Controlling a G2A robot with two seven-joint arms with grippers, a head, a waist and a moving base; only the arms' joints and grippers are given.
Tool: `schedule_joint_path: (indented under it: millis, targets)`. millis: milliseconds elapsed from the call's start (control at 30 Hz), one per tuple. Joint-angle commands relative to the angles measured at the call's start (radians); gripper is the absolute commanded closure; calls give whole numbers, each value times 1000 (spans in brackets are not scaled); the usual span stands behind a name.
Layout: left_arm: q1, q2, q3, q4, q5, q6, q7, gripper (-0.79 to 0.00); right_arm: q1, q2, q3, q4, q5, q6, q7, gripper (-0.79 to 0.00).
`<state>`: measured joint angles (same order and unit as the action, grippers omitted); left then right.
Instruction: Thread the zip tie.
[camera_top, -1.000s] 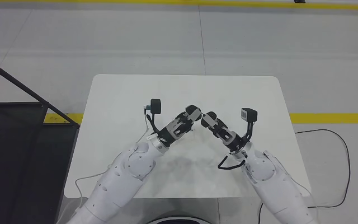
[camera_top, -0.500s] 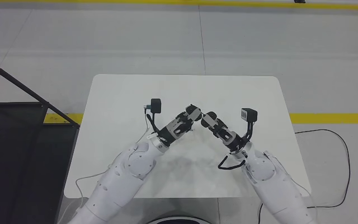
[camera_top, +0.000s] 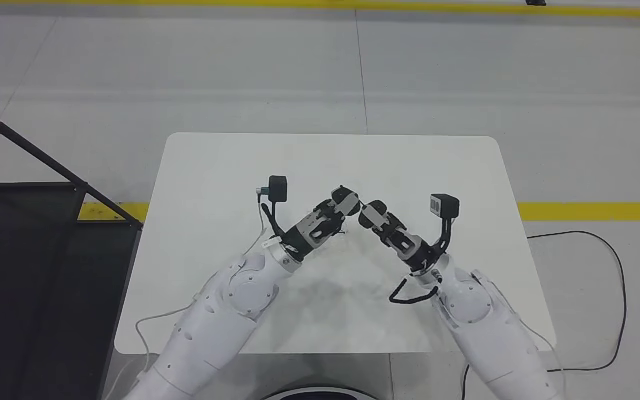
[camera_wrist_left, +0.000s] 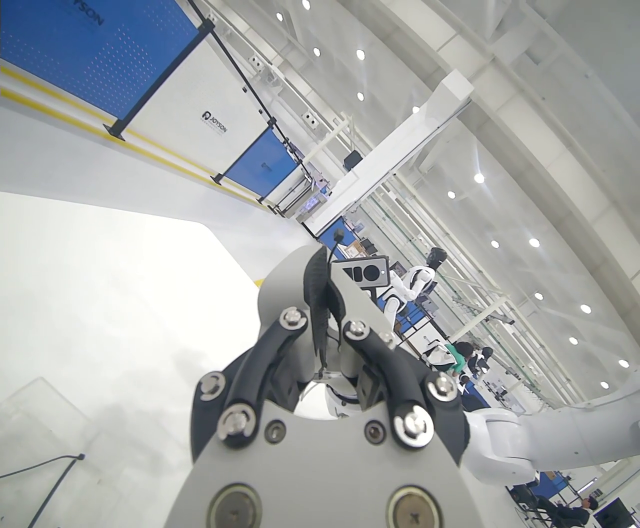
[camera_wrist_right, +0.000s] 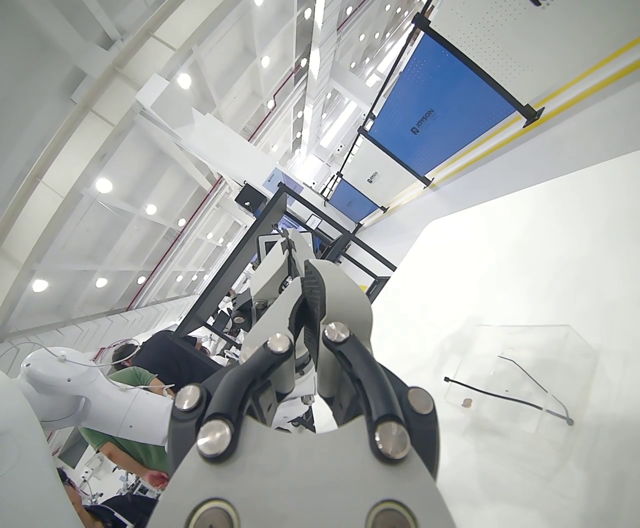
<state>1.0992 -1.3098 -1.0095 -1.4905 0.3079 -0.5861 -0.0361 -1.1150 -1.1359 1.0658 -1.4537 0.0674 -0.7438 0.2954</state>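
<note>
- The left gripper (camera_top: 343, 199) hangs over the middle of the white rectangular table (camera_top: 420, 160), and its arm comes in from 7 o'clock.
- Its claw is squeezed fully together on a thin black plastic zip tie (camera_wrist_left: 337, 235). The strap runs between the 2 pads, and the small head pokes out just past the fingertips.
- The right gripper (camera_top: 370, 211) comes in from 5 o'clock and sits at the 3 o'clock side of the left gripper. The 2 sets of tips are almost touching, above the tabletop.
- The right claw is also closed, pad against pad (camera_wrist_right: 305, 272). I cannot tell whether any part of the strap is pinched in it.
- A clear flat plastic sheet (camera_wrist_right: 550, 350) lies on the table, apart from both grippers.
- A second black zip tie (camera_wrist_right: 492, 394) lies loose and flat on that sheet, with nothing gripping it.
- A thinner dark line curves beside it. I cannot tell whether that is another tie or a shadow.
</note>
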Motion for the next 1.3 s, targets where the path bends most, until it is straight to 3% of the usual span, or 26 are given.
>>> schedule_joint_path:
  millis: [0, 100, 167, 267, 500, 667, 1000, 1267]
  targets:
    - [1, -1, -1, 1, 1, -1, -1, 0, -1, -1, 2, -1, -2, 0, 3, 0]
    - [1, -3, -3, 2, 2, -2, -2, 0, -4, -3, 6, -2, -4, 1, 7, 0]
    - [1, -5, -4, 3, 2, 0, -5, -160, -5, -4, 8, -3, -4, -1, 10, 0]
    - [1, -7, -6, 5, 0, 1, -6, -219, -6, -6, 11, -3, -4, -1, 14, 0]
    - [-1, -11, -11, 10, -1, 1, -13, -191, -9, -11, 17, -3, -7, 0, 22, 0]
    - [0, -14, -14, 12, 0, -4, -16, -99, -12, -14, 22, -4, -11, -2, 24, 0]
    - [1, -21, -15, 16, 3, -4, -22, -9, -16, -19, 30, -4, -13, -5, 35, 0]
    - [1, -25, -20, 17, 3, -5, -28, 0, -19, -24, 37, -4, -16, -3, 39, 0]
